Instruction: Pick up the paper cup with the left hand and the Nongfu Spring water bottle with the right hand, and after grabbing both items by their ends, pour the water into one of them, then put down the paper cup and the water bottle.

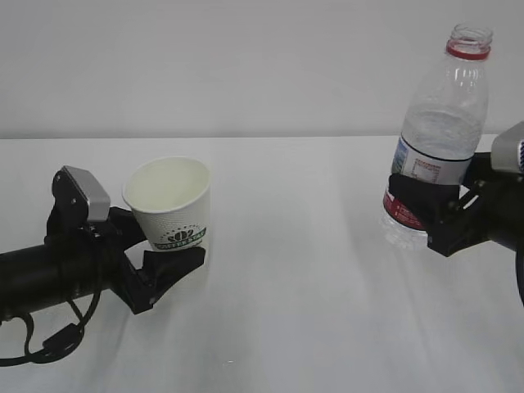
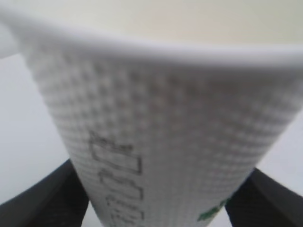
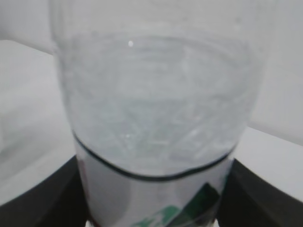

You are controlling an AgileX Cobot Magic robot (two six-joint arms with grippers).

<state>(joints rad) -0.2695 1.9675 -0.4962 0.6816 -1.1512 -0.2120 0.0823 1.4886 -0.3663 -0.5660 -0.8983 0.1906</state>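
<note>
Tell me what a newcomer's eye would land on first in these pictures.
First, the uncapped Nongfu Spring water bottle on the right, gripped low by the right hand and tilted slightly right. Next, the paper cup with its green logo on the left, held near its base by the left hand, mouth open and leaning. Both are lifted over the white table, well apart.

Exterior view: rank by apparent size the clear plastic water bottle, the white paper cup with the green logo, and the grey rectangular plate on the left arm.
1. Clear plastic water bottle, tallest by far.
2. White paper cup, about half that height.
3. Grey rectangular plate, smallest.
</note>
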